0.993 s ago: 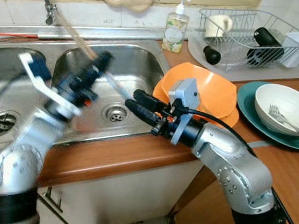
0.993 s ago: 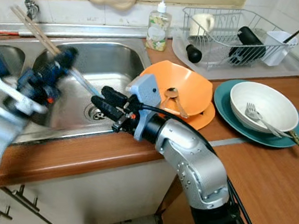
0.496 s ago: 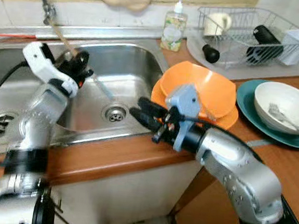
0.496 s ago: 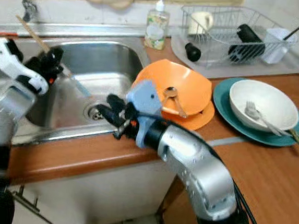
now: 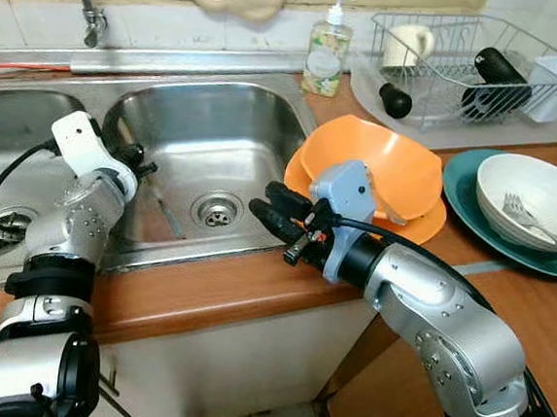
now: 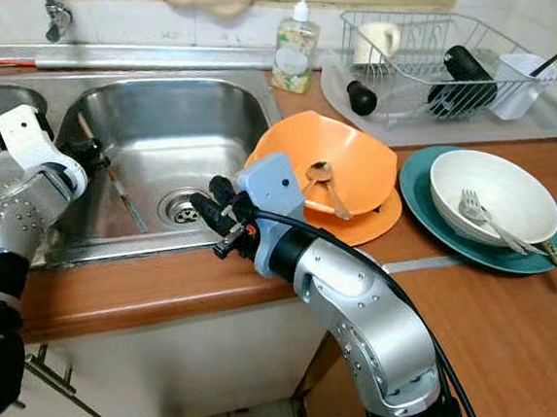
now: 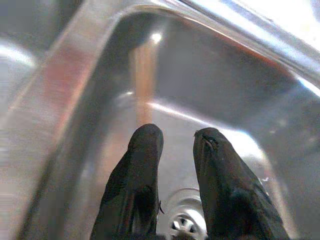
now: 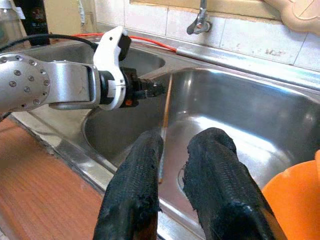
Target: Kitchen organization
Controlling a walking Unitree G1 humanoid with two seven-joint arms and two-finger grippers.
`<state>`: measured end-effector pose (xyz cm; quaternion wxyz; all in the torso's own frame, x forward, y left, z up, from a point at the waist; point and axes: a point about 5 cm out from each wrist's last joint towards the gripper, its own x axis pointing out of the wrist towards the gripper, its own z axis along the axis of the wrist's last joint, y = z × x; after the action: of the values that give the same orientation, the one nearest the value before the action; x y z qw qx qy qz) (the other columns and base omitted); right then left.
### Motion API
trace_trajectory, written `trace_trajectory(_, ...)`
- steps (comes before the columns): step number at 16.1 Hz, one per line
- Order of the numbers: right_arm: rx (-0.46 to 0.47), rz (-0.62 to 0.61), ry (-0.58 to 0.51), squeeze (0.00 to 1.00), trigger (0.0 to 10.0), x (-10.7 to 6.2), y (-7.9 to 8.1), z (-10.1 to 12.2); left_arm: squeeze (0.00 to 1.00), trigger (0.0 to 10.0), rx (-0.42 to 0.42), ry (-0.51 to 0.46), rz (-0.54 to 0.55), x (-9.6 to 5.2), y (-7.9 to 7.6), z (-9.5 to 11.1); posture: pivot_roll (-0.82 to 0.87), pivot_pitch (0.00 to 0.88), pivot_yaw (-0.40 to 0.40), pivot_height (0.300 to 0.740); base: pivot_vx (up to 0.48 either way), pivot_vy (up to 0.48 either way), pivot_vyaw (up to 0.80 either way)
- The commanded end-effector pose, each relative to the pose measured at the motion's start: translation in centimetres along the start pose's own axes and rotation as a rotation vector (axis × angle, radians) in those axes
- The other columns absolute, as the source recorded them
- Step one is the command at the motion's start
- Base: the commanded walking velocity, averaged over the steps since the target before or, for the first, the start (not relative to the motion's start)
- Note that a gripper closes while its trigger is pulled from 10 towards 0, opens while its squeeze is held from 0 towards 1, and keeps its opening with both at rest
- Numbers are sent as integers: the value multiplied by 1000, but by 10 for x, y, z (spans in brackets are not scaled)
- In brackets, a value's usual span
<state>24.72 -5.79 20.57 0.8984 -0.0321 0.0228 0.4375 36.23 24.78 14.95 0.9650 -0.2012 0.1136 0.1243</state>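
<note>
One thin wooden stick was seen in the steel sink basin (image 5: 236, 137) at centre left. The left gripper (image 8: 152, 91), its tips half hidden, and the right gripper (image 5: 271, 205) were slightly parted, empty.

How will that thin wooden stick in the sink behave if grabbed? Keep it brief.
The stick looks thin and straight, so probably stiff and light. Leaning on the wall of the smooth steel sink, it may slide when nudged.
</note>
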Motion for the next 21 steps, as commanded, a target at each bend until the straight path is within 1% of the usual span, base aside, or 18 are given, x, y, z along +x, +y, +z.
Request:
trace_trajectory(1, -18, 4, -5, 0, 10000, 0, 2, 4, 1000, 10000, 39, -28, 15, 2, -3, 8, -50, 0, 39, 740, 0, 0, 0)
trace_trajectory(2, -18, -11, -17, 0, 10000, 2, 1, 7, 1000, 10000, 145, -59, -34, 1, -8, 12, -45, 0, 42, 740, 0, 0, 0)
trace_trajectory(3, -19, -18, -23, 0, 10000, 2, 1, 8, 1000, 10000, 186, -72, -62, 0, -10, 14, -43, 0, 44, 740, 0, 0, 0)
trace_trajectory(4, -13, -38, -42, 0, 10000, 2, 0, 11, 1000, 10000, 249, -142, -113, -2, -16, 21, -40, 0, 49, 740, 0, 0, 0)
trace_trajectory(5, -12, -55, -54, 0, 10000, 2, -1, 13, 1000, 10000, 279, -170, -132, -3, -20, 24, -40, 0, 49, 740, 0, 0, 0)
trace_trajectory(6, -13, -102, -97, 0, 10000, 2, -5, 20, 1000, 10000, 365, -222, -192, -7, -29, 28, -38, 0, 57, 740, 0, 0, 0)
trace_trajectory(7, -14, -132, -128, 0, 10000, 1, -8, 25, 1000, 10000, 417, -257, -244, -12, -34, 29, -42, 0, 59, 740, 0, 0, 0)
trace_trajectory(8, -15, -142, -137, 0, 10000, 0, -9, 26, 1000, 10000, 428, -270, -265, -14, -36, 29, -44, 0, 59, 740, 0, 0, 0)
trace_trajectory(9, -11, -178, -168, 0, 10000, -3, -13, 32, 863, 10000, 438, -316, -318, -21, -38, 31, -50, 0, 61, 740, 0, 0, 0)
trace_trajectory(11, -1, -231, -201, 0, 10000, -10, -20, 36, 863, 10000, 472, -362, -372, -32, -37, 29, -56, 0, 57, 740, 0, 0, 0)
trace_trajectory(12, 20, -265, -220, 0, 10000, -14, -26, 37, 863, 10000, 487, -381, -424, -42, -39, 27, -52, 0, 51, 740, 0, 0, 0)
trace_trajectory(13, 40, -305, -236, 922, 10000, -19, -31, 37, 875, 10000, 484, -396, -478, -53, -41, 24, -45, 0, 45, 740, 0, 0, 0)
trace_trajectory(14, 51, -330, -248, 1000, 10000, -23, -34, 37, 875, 10000, 482, -401, -520, -61, -42, 22, -36, 0, 40, 740, 0, 0, 0)
trace_trajectory(15, 56, -351, -259, 1000, 10000, -26, -38, 37, 871, 10000, 481, -404, -544, -66, -43, 21, -27, 0, 36, 740, 0, 0, 0)
trace_trajectory(16, 92, -437, -289, 1000, 10000, -37, -53, 34, 753, 10000, 468, -386, -625, -81, -46, 15, 8, 0, 25, 740, 0, 0, 0)
trace_trajectory(17, 108, -464, -291, 1000, 10000, -41, -59, 32, 439, 10000, 456, -376, -658, -87, -47, 12, 8, 0, 25, 740, 0, 0, 0)
trace_trajectory(18, 103, -468, -272, 1000, 10000, -46, -62, 27, 0, 10000, 440, -353, -714, -97, -47, 8, 18, 0, 34, 740, 0, 0, 0)
trace_trajectory(21, 93, -444, -231, 1000, 10000, -56, -61, 22, 0, 10000, 432, -273, -851, -118, -51, -4, 12, 0, 46, 740, 0, 0, 0)
